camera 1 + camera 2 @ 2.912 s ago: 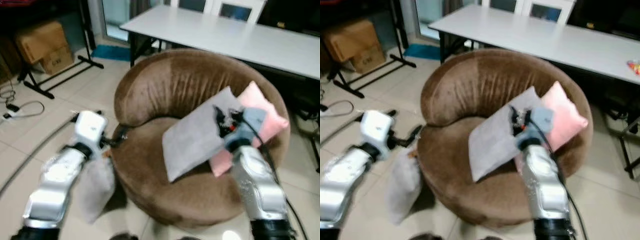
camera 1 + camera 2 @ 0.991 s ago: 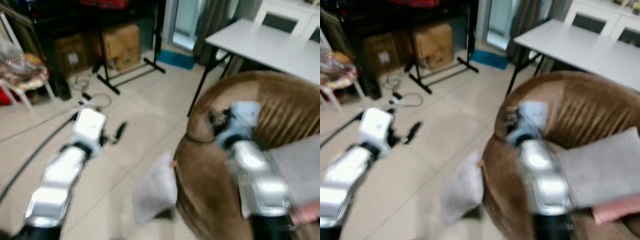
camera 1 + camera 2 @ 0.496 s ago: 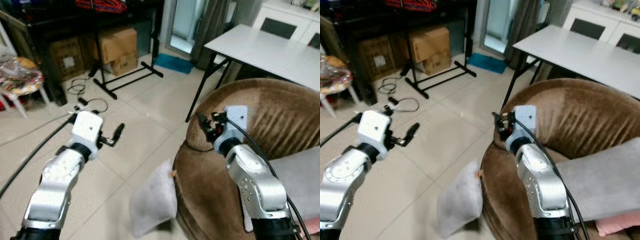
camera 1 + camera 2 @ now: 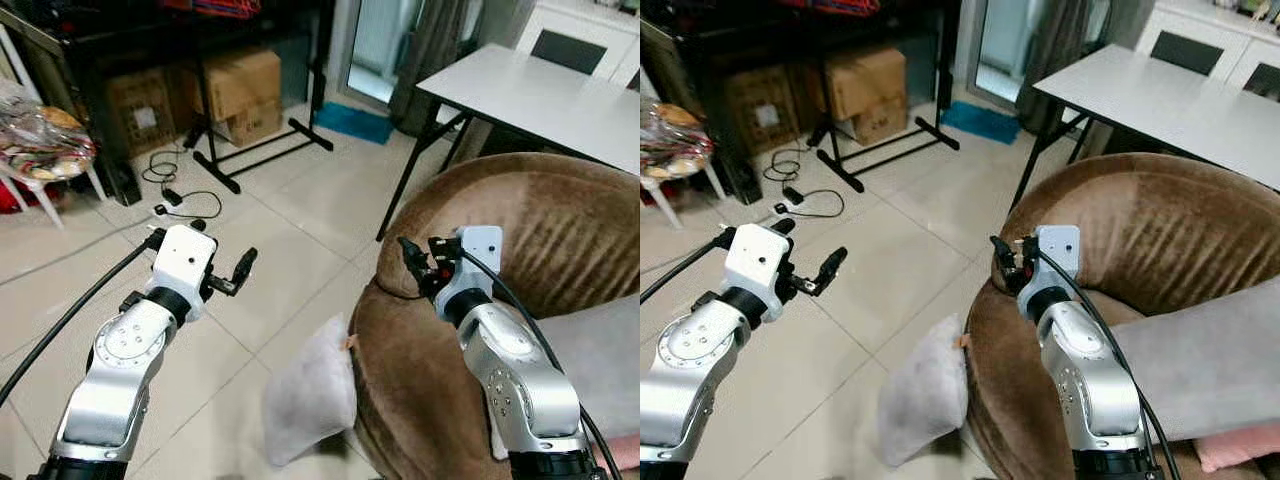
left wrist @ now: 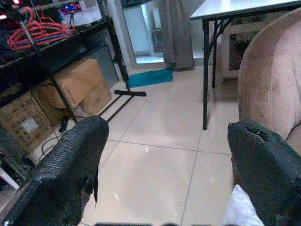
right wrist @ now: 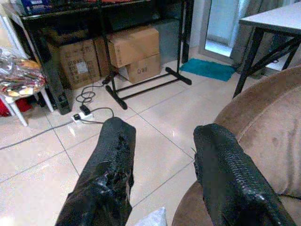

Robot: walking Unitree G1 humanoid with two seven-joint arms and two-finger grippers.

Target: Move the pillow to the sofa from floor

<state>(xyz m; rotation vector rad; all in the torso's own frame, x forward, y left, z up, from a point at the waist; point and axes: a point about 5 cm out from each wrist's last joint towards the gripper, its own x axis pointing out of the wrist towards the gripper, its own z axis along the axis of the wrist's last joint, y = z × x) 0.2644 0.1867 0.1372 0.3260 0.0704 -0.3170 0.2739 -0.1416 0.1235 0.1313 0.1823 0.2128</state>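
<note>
A pale grey pillow stands on the tiled floor, leaning against the front left side of the round brown sofa. My left gripper hovers open above the floor, up and to the left of the pillow. Its two fingers stand far apart, and the pillow's corner lies below them. My right gripper is open over the sofa's left rim, above the pillow, with nothing between its fingers. A grey cushion and a pink one lie on the seat.
A white folding table stands behind the sofa. Cardboard boxes and a black rack's feet sit at the back. Cables and a power strip lie on the tiles. A small chair with a wrapped bundle is at far left.
The camera swung left from the sofa seat towards the floor and has now steadied. Both arms keep nearly the same pose, grippers open. The floor pillow has not moved.
</note>
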